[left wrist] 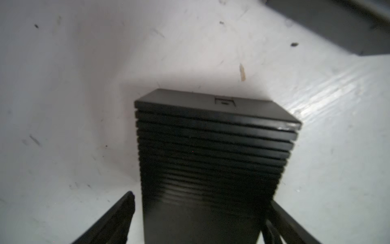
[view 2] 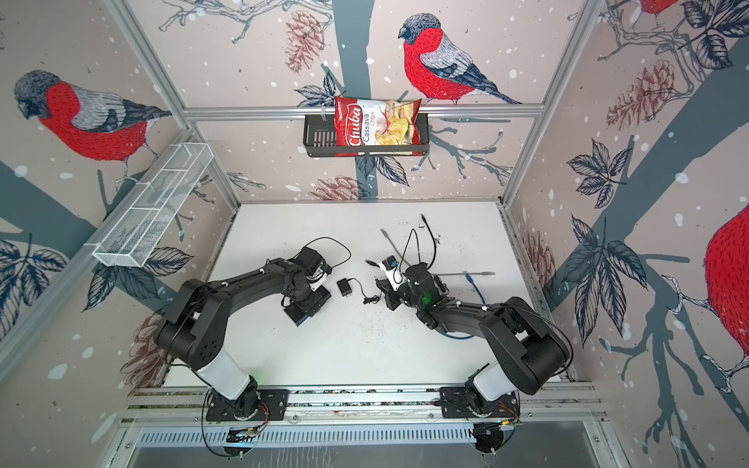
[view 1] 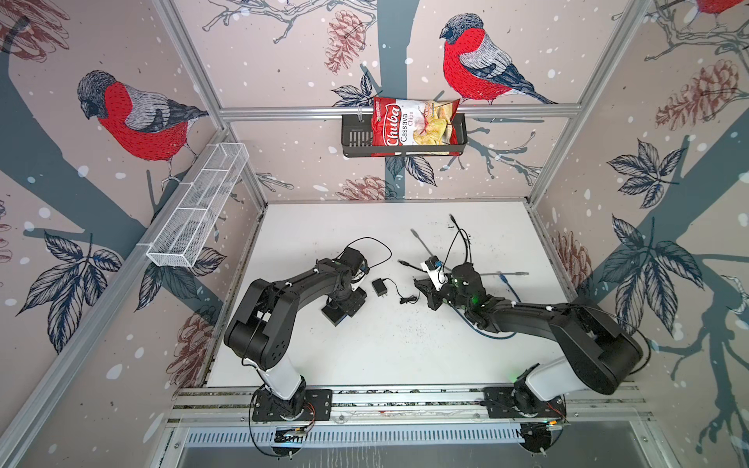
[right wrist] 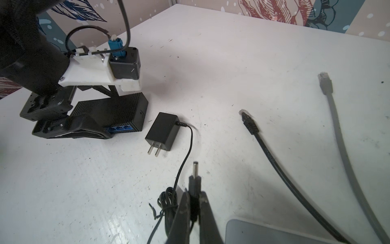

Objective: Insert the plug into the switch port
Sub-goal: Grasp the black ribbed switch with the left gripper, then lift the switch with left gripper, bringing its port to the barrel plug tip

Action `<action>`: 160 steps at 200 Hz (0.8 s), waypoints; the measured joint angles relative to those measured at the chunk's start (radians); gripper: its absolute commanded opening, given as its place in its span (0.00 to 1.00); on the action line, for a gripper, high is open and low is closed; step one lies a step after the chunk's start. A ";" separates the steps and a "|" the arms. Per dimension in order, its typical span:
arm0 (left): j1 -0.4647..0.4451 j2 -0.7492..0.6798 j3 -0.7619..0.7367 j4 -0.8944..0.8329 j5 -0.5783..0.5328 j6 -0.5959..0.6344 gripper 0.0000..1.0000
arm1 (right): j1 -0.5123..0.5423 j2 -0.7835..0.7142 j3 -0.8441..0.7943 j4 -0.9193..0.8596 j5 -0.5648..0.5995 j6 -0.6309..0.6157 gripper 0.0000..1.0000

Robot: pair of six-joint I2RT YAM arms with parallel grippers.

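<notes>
The switch (left wrist: 211,147) is a ribbed black box lying on the white table (view 1: 405,352); both top views show it under my left arm (view 1: 343,312) (view 2: 307,308). A small square port (left wrist: 224,101) sits in its end face. My left gripper (left wrist: 201,198) is open and straddles the switch, with a strip of table showing beside one finger (left wrist: 118,215). The plug (right wrist: 195,181), a thin black barrel plug, points toward the switch (right wrist: 114,112). My right gripper (right wrist: 194,195) (view 1: 419,285) is shut on the plug, a short way to the right of the switch.
The plug's black power adapter (view 1: 379,287) (right wrist: 162,132) lies between the grippers, its cord coiled (right wrist: 166,200) by my right fingers. Black (right wrist: 250,124), grey (right wrist: 325,82) and blue (view 1: 504,279) network cables lie behind and right. A chips bag (view 1: 413,125) hangs on the back wall.
</notes>
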 measured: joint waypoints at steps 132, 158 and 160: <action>-0.005 0.021 0.046 0.026 0.024 0.024 0.45 | 0.002 -0.013 -0.009 -0.001 0.005 0.000 0.05; -0.045 -0.017 0.038 0.048 0.005 0.071 0.46 | 0.002 -0.007 -0.009 -0.002 0.004 0.000 0.05; -0.050 -0.021 0.037 0.048 0.005 0.076 0.46 | 0.002 -0.007 -0.009 -0.002 0.004 0.000 0.05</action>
